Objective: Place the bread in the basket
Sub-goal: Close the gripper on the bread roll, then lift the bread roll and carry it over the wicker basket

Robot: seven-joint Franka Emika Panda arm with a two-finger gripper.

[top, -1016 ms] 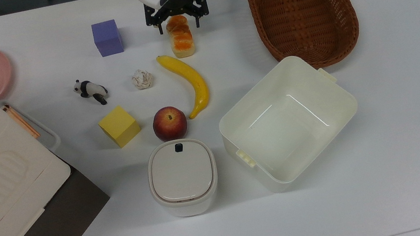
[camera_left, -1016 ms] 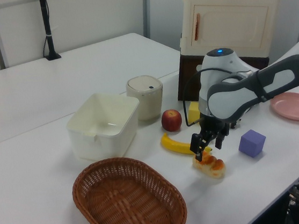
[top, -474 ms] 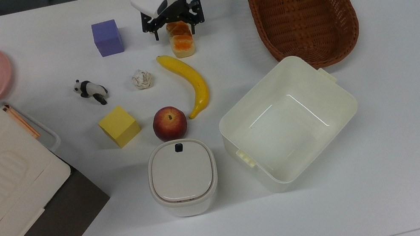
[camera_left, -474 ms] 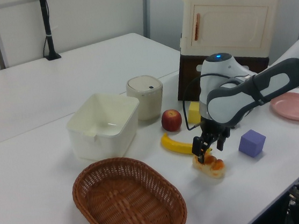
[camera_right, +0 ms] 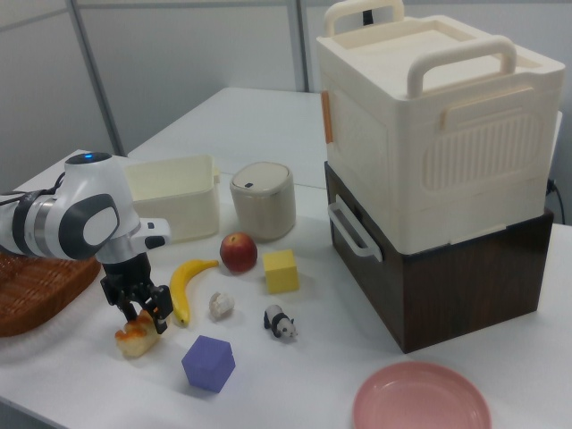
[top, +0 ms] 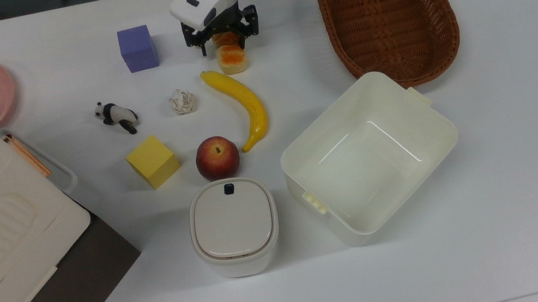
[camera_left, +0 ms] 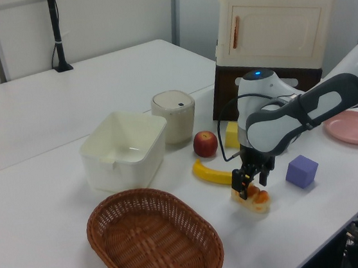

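Bread (top: 232,58) lies on the tabletop (top: 497,160) at the far side in the top view, and your end effector (top: 222,42) sits right down over its far end, fingers spread to either side of the loaf. You cannot tell from these views whether the pads actually touch it. In the top view the end effector and wrist hide the far half of the bread; in the left view (camera_left: 254,199) you see only its orange top and pale side poking out below the fingers.

Just near of the loaf in the top view lies the banana (top: 243,104), close but apart from it. On the top view's left of the end effector stands the purple cube (top: 137,48), also apart.

Your basket (top: 387,14) lies well off on the top view's right, and in the right view (camera_right: 40,286) the arm and the picture edge cut most of it off. The cream bin (top: 369,155) stands near of the basket, its corner just beside the wicker rim.
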